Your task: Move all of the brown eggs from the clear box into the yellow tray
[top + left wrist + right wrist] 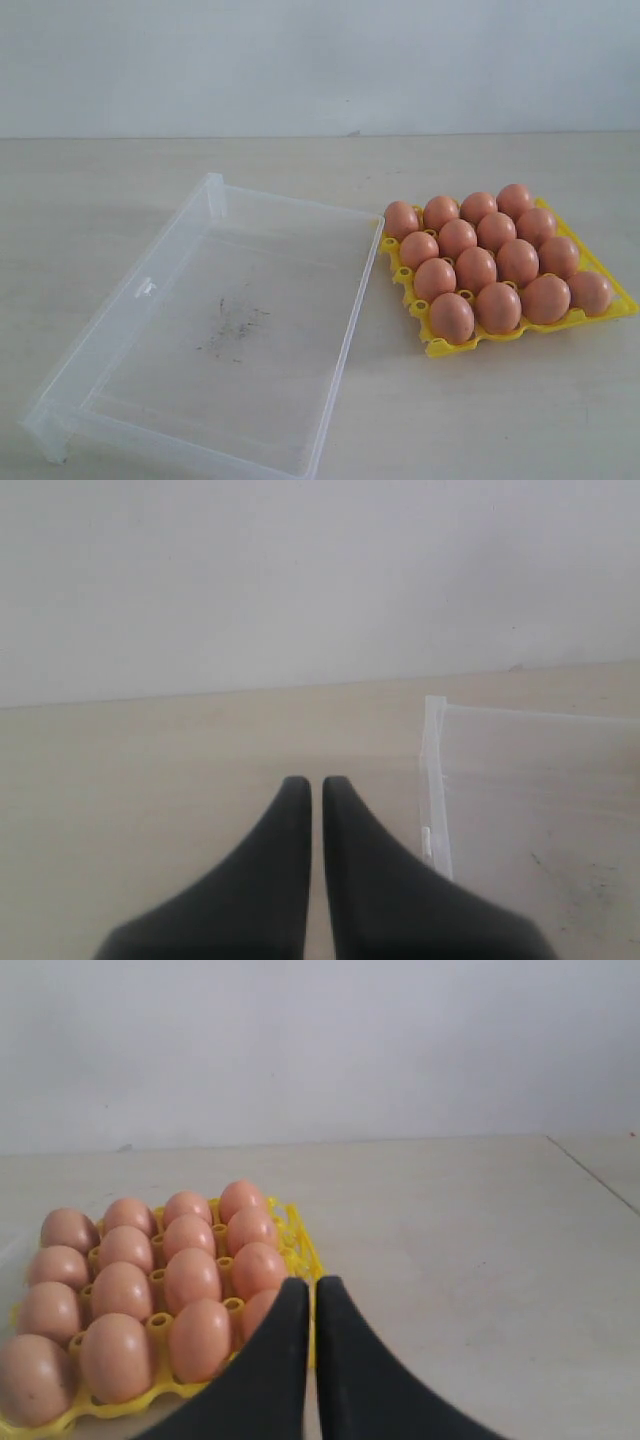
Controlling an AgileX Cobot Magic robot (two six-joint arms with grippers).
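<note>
Pale table (500,420) and a blank white wall (320,60) make up the whole setting, and neither arm shows in the exterior view. The left jaws, seen from their own wrist camera, are clenched tip to tip with only a thin slit between them and nothing in it. They point level toward bare table, to the left of the clear box (436,780). The right jaws are pressed together the same way and are also empty. They are held level, short of the yellow tray (300,1245), and in their wrist view they hide part of one egg.

Outward from there, the brown eggs (190,1278) sit in four rows of four, one to a cup, and no vacant cup shows in either view of the tray. In the exterior view the clear box lies to the left of the tray, just beside it. Whether the two touch at the nearest corner I cannot tell. The box floor carries only dark scuff marks, with no egg anywhere inside.

Judged from this, the transfer looks finished: every egg in sight is seated in the tray, the box holds none, and both sets of jaws grip nothing. Nothing appears left to move.
</note>
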